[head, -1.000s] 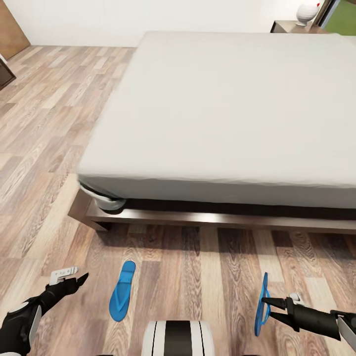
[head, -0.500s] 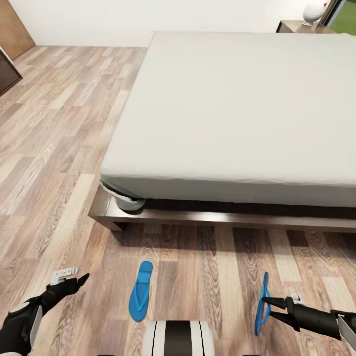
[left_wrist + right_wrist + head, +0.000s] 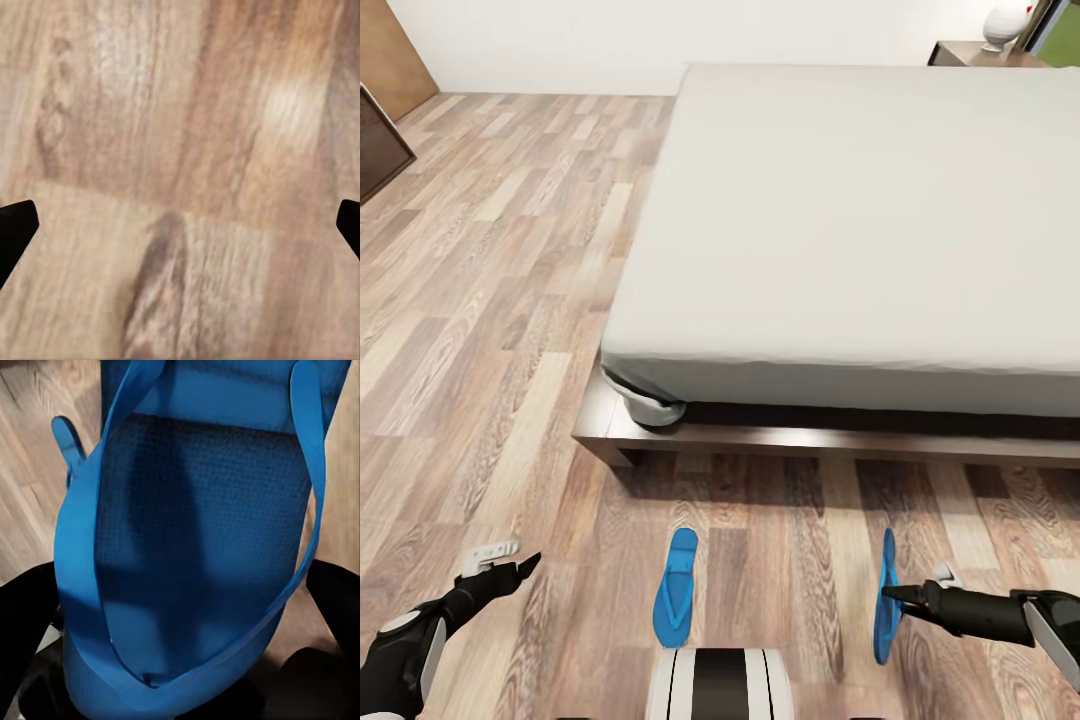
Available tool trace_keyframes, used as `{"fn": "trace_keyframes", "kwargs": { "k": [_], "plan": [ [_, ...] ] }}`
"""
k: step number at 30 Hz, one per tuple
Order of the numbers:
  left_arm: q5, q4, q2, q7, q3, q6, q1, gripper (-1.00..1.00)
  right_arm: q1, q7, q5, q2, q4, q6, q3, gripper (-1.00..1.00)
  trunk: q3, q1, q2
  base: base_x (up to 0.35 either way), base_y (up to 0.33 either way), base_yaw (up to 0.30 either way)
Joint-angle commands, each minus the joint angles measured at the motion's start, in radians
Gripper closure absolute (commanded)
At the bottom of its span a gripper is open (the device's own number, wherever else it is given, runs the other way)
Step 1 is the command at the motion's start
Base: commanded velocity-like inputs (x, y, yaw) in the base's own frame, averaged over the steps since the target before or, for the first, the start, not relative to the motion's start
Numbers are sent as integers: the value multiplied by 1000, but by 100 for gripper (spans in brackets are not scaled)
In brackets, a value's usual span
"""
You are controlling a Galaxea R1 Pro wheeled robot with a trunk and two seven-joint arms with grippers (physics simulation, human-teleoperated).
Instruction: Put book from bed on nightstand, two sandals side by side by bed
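One sandal [image 3: 886, 598] is held on edge between the closed right fingers [image 3: 887, 592], near the bed [image 3: 860, 230]. The other sandal [image 3: 676, 589] lies flat on the floor [image 3: 490, 300], between both grippers. The left fingers [image 3: 520, 568] are spread open, empty.

A white rounded ornament [image 3: 1004, 22] was seen at the far right corner, by a strip of green [image 3: 1063, 33] at the frame's edge. A white wall [image 3: 560, 40] was seen running behind the far end of the room. A brown wooden panel [image 3: 395, 55] was set against it at far left, and a dark cabinet [image 3: 380, 140] was placed near that panel.
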Motion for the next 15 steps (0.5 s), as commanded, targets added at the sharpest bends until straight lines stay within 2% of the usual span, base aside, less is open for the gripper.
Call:
{"fn": "trace_keyframes", "kwargs": {
  "k": [1, 6, 8, 10, 11, 12, 15],
  "plan": [
    [-5, -1, -1, -8, 4, 6, -1, -100, 0, -6, 1, 0, -3, 6, -1, 100, -1, 0, 0, 0, 184, 0],
    [-5, 0, -1, -8, 4, 6, -1, -100, 0, -21, 9, -1, -28, 6, -1, 100, -1, 0, 0, 0, 159, 0],
    [-5, 0, -1, -8, 4, 6, -1, -100, 0, -70, 10, -1, -49, 6, -1, 100, -1, 0, 0, 0, 94, 0],
    [-5, 0, -2, -8, 4, 6, -1, -100, 0, -163, 10, -2, -68, 6, -1, 100, -1, 0, 0, 0, 37, 0],
    [-5, 1, -2, -8, 4, 5, -1, -100, 0, -230, 10, -2, -80, 7, -1, 100, -1, 0, 0, 0, 19, 0],
    [-5, 1, -2, -8, 4, 5, -1, -100, 0, -342, 10, -1, -104, 7, -1, 100, -1, 0, 0, 0, 9, 0],
    [-5, 1, -2, -8, 4, 4, -1, -100, 0, -530, 9, 1, -147, 7, -1, 100, -1, 0, 0, 0, 4, 0]
  ]
}}
